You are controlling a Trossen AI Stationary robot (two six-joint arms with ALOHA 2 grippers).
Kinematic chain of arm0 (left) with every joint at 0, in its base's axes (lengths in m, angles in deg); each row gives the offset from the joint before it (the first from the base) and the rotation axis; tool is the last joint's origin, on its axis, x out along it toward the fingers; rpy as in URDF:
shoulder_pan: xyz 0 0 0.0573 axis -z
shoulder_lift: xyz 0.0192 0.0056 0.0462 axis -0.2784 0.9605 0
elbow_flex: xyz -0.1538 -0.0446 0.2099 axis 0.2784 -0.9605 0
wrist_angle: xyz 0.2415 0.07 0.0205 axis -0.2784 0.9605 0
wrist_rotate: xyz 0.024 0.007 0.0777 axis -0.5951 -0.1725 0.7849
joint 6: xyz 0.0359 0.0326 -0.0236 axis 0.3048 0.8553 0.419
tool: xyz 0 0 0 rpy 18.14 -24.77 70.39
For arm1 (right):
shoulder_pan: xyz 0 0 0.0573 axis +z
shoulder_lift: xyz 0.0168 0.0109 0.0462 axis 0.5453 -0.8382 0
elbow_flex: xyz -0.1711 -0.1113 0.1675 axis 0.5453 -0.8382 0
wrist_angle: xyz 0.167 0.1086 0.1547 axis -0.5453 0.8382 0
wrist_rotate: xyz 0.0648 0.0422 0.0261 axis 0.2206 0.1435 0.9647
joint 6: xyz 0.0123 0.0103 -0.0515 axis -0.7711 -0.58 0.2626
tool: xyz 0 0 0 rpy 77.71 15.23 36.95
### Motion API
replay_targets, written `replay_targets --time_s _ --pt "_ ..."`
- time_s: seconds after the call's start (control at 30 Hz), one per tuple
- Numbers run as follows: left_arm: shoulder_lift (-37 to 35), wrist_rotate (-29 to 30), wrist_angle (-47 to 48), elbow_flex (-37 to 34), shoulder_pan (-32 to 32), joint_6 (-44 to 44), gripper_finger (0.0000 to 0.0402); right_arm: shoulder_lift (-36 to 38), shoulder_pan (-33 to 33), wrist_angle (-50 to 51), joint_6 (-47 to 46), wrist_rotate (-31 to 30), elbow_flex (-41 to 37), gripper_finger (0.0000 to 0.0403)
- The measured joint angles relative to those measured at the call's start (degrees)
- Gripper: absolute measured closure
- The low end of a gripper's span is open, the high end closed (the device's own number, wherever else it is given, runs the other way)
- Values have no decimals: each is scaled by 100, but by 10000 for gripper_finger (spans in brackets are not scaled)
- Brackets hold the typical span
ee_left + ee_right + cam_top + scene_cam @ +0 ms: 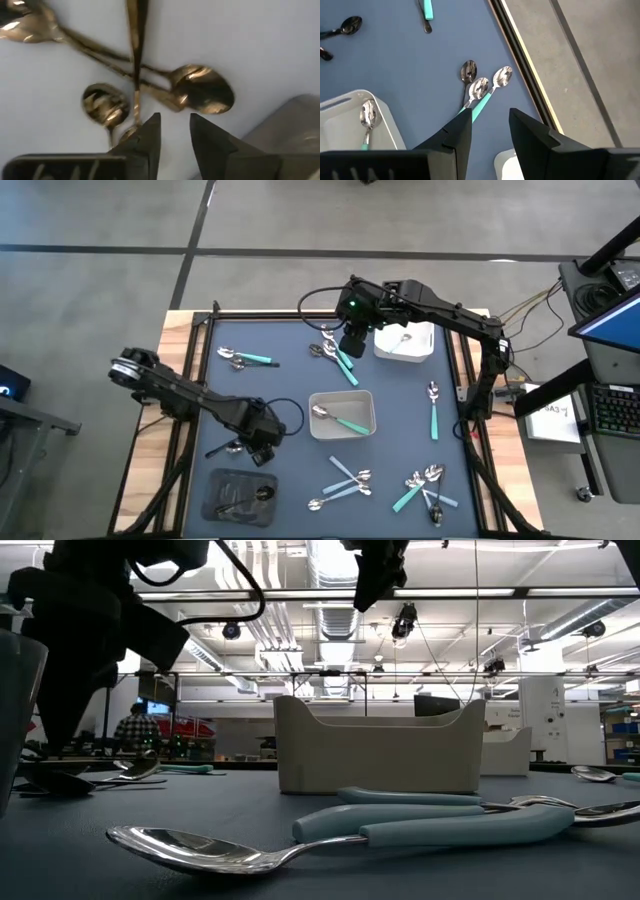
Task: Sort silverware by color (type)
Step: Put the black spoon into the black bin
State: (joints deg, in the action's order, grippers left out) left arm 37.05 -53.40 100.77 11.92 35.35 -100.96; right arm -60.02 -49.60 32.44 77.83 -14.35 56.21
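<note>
My left gripper (262,448) (175,117) points down, open, just above a small crossed heap of all-black spoons (200,92) (228,448) lying flat on the blue mat. Nothing is between its fingers. My right gripper (351,340) (491,112) hangs high near the far edge, open with nothing in it, over three spoons (485,90), two of them with teal handles. A dark tray (222,480) at the near left holds one black spoon. The grey tray (342,395) in the middle holds a teal-handled spoon (340,420). A white tray (410,353) at the back holds one spoon (404,337).
Loose silverware lies about the mat: teal-handled spoons at the far left (245,359) and at the right (433,408), pale-blue-handled ones near the front (345,480), and a mixed heap at the near right (425,488). A black frame rail (520,65) edges the table.
</note>
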Motion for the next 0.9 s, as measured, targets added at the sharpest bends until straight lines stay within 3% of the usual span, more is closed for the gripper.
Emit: replay_targets --time_s 0.23,0.5,0.9 --pt "-239 178 154 -274 0 -16 283 0 0 -31 -250 0 -9 280" --pt "-306 -79 -637 -935 0 -272 294 0 0 -52 -554 0 -156 280" --pt "-331 71 -737 -1185 0 -284 303 0 2 -51 -924 0 -225 280"
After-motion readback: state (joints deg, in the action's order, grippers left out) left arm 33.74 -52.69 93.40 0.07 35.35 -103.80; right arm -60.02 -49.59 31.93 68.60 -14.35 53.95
